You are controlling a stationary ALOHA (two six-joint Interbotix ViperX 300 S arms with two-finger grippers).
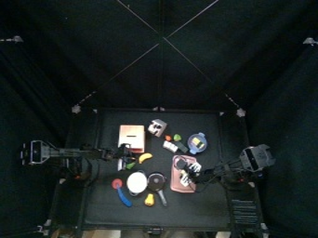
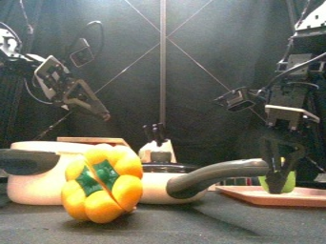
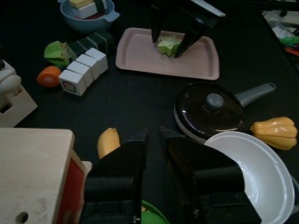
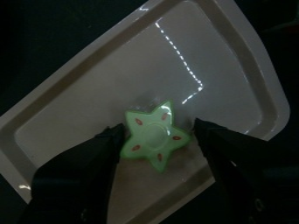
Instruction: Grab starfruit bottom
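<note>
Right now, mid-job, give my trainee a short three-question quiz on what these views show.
1. True or false: the starfruit lies on the pink tray.
2. Which gripper is over the starfruit? A) left gripper B) right gripper C) neither
3. Fill in: in the front view, the yellow pepper stands in front of a white ____.

Key:
1. True. It rests on the tray's floor, between the right gripper's open jaws.
2. B. The left gripper hangs apart, above the white pan side of the table.
3. Pan.
</note>
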